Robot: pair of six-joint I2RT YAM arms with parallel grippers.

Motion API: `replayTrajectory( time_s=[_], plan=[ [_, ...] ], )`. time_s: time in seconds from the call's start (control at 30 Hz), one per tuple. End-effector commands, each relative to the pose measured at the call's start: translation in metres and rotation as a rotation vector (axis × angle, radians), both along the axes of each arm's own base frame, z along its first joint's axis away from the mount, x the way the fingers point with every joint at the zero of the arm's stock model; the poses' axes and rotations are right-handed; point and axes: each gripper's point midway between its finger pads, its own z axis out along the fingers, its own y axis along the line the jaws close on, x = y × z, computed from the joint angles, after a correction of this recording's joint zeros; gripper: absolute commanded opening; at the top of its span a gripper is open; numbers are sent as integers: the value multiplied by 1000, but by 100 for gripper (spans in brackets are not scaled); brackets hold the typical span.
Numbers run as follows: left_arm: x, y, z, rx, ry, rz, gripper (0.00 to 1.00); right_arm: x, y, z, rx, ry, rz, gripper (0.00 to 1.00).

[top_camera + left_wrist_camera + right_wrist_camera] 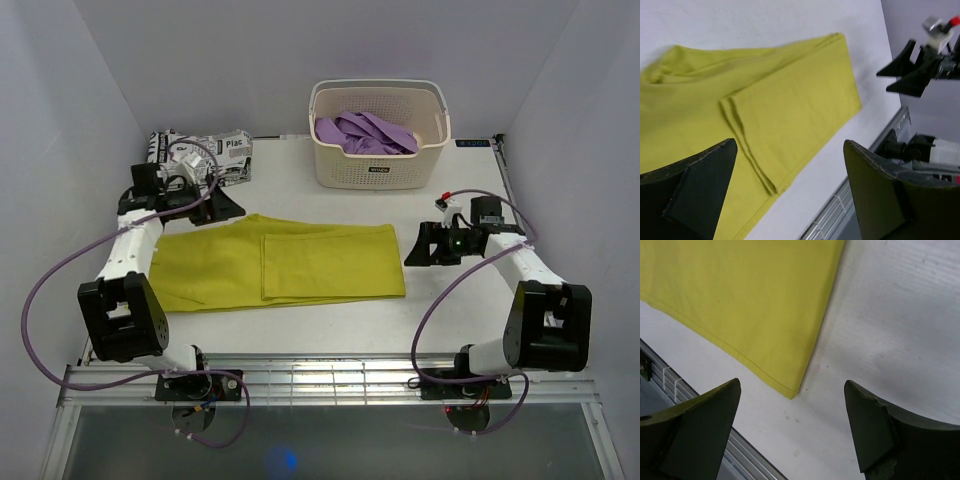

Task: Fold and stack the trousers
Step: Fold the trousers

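So, left gripper (218,203): fingers spread wide, nothing between them; upper left of the top view, above the far edge of the cloth, left of its middle.
trousers (300,262): flat on the table (450,320), centre of the top view; long axis runs left to right, spanning the gap between the two arms.
fold state: right part looks doubled, with the top layer's free edge crossing the cloth a bit left of centre; left part looks single layer.
right gripper (425,245): fingers wide too, empty; just beside the right short edge, not touching it.
right wrist view: cloth fills the upper left, its near right corner pointing down between the fingers; bare table to the right.
key relation: cloth lies left of the right fingers, and below the left ones; one arm per end.
judgement: next fold probably goes across the long axis; right arm is nearer the creased end, left arm nearer the loose end.
stacking: not yet done, my read.
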Motion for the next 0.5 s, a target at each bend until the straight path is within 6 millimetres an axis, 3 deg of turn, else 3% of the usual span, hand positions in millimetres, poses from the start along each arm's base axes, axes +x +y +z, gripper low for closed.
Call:
replayTrajectory(
  time_s=[0.0, 0.07, 0.17, 0.3, 0.37, 0.47],
  plan=[
    [-12, 41, 11, 1, 43, 78, 98, 8, 1, -19, 16, 28, -64, 89],
    [-13, 62, 19, 28, 1, 112, 98, 15, 4, -30, 32, 33, -80, 85],
    [-18, 78, 28, 51, -26, 150, 98, 22, 6, -48, 45, 45, -77, 80],
    [-24, 79, 30, 44, -13, 158, 98, 21, 20, -72, 110, 133, -54, 75],
    [-23, 81, 29, 46, -1, 167, 98, 21, 30, -76, 149, 159, -27, 67],
    [-18, 93, 27, 66, 8, 203, 98, 14, 35, -91, 191, 254, -29, 62]
  ],
)
